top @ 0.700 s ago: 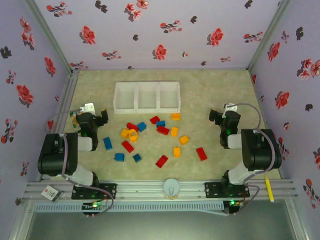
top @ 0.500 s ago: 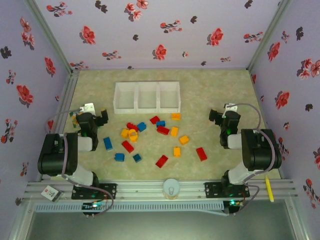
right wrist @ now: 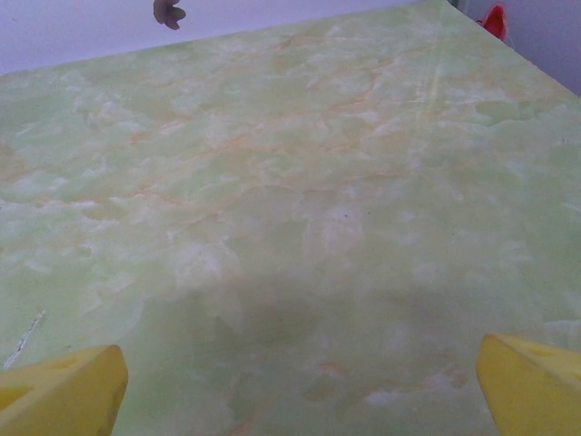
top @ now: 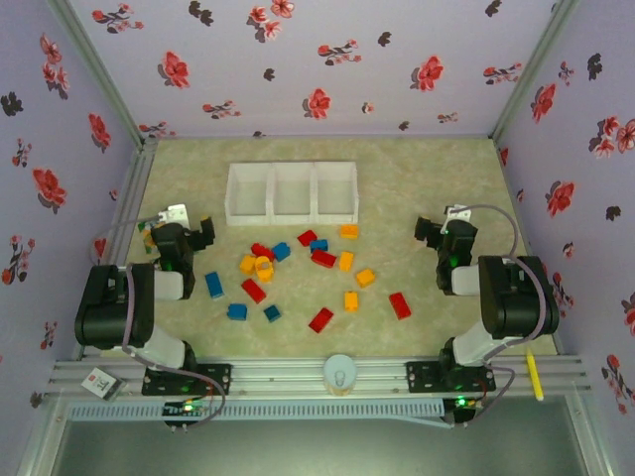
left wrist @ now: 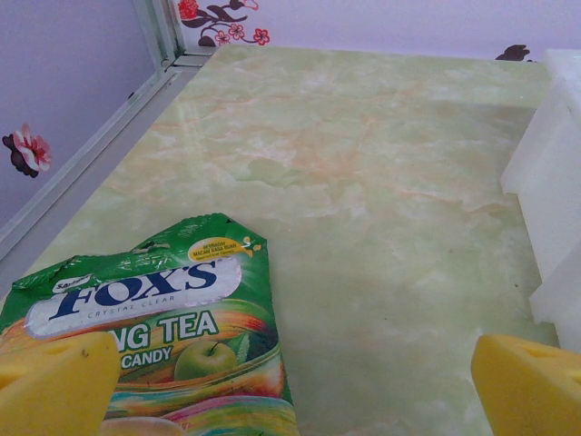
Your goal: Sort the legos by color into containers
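Nothing has moved: left gripper [top: 187, 234] and right gripper [top: 443, 234] stay spread and empty, legos [top: 324, 259] mid-frame unsorted below the tray [top: 292, 214].

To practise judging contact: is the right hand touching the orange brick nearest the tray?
Apart. The top view shows bare table between the right hand and that orange brick. The wrist view shows its open fingers over bare table.
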`<state>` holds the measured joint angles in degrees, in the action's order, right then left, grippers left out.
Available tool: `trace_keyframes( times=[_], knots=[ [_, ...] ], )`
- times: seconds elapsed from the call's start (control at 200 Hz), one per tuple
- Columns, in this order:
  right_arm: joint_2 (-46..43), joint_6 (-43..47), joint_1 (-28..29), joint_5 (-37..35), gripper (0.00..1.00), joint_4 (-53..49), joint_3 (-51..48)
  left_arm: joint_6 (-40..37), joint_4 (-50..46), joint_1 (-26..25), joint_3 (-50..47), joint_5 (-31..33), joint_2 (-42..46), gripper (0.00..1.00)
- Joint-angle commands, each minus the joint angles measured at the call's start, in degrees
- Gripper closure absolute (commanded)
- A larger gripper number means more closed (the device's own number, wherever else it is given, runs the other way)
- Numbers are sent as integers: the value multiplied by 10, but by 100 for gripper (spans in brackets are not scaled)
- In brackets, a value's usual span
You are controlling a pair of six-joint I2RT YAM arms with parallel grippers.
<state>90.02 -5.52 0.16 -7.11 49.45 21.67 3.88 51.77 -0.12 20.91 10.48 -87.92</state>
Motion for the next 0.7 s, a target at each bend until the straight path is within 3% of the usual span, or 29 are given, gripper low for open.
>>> trace_keyframes(
  times=[0.0,0.28,0.395,0.48,0.585,0.695],
  knots=[
    [-5,6,1,-6,1,11,8,-12,2,-4,11,10,-5,0],
    [-20,-6,0,-31,1,-17,16,-7,-25,-6,8,31,33,0],
    [-60,-10,1,-50,1,-66,26,7,-153,-7,35,60,134,0],
    [-109,-8,2,-62,1,-123,38,57,-312,-7,92,73,214,0],
    [-183,-30,4,-83,1,-335,119,128,-501,-8,187,90,271,0],
    [-244,-46,16,-86,1,-471,190,161,-592,-28,250,101,305,0]
  ],
)
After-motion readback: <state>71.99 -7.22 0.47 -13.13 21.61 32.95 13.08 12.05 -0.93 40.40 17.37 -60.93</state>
